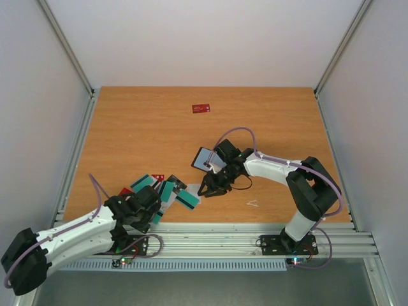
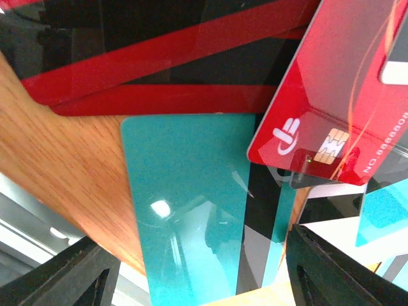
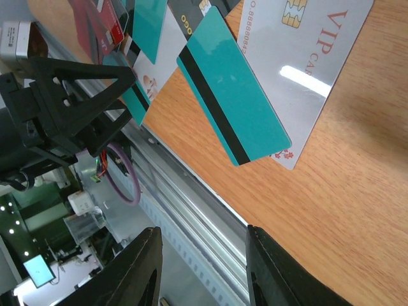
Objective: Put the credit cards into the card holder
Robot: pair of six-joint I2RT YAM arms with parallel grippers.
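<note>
We count one bench (image 1: 146,134). We count two arms, one left arm (image 1: 76,234) and one right arm (image 1: 280,169). They carry two grippers, one left gripper (image 1: 152,201) and one right gripper (image 1: 206,190).

We count one card holder (image 1: 205,157).

The credit cards (image 1: 167,190) form two groups: one lone red card (image 1: 201,108) and one overlapping heap. In the heap we make out at least three teal, two red, one black and two white cards. Overlap prevents an exact total.

We count one small pale scrap (image 1: 253,203).

On the table (image 1: 127,140) the heaped credit cards (image 1: 167,190) lie front-left, the card holder (image 1: 204,157) to their right, the lone red card at the back middle.
</note>
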